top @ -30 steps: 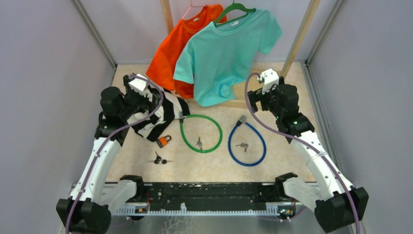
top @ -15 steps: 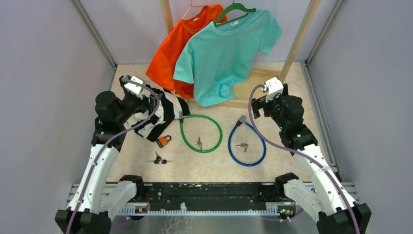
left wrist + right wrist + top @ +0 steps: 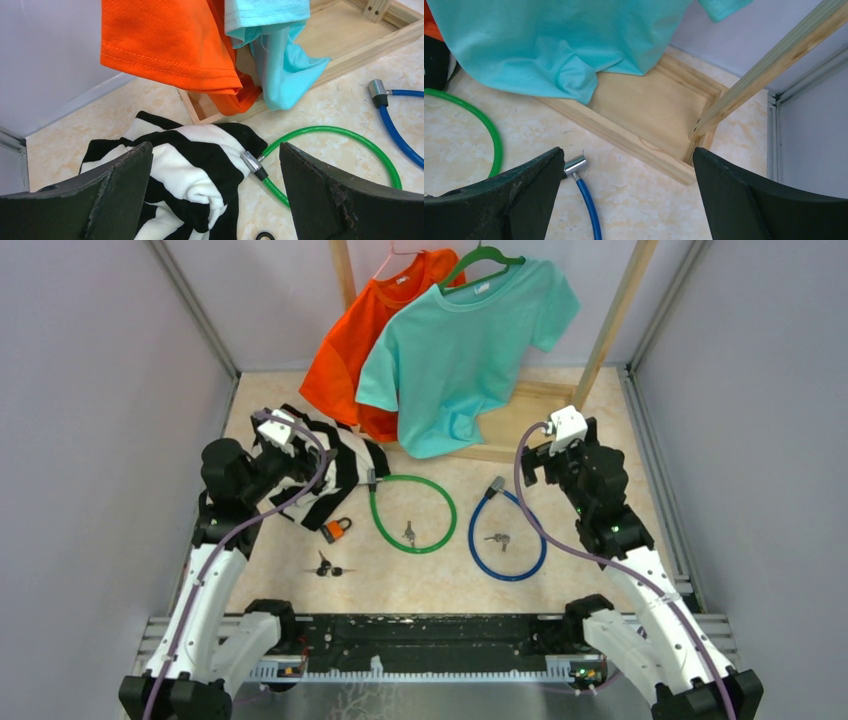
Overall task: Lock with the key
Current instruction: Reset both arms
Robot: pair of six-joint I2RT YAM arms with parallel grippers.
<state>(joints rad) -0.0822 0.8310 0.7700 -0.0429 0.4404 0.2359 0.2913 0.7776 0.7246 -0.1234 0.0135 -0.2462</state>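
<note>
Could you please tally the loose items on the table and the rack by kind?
Cable locks: 2
Padlocks: 1
Key bunches: 3
Garments: 3
Total: 9

- The left cable lock [image 3: 412, 478] lies mid-surface [image 3: 430, 590], with the first key set [image 3: 408, 533] inside its loop.
- The right cable lock [image 3: 508, 578] lies just right of it, with the second key set [image 3: 497, 539] inside its loop.
- The padlock [image 3: 337, 529] sits left of the left cable lock, at the front edge of the cloth [image 3: 340, 465].
- The third key set [image 3: 327, 567] lies before the padlock.
- The shirts [image 3: 455, 350] hang behind, over the rack base [image 3: 520, 415].
</note>
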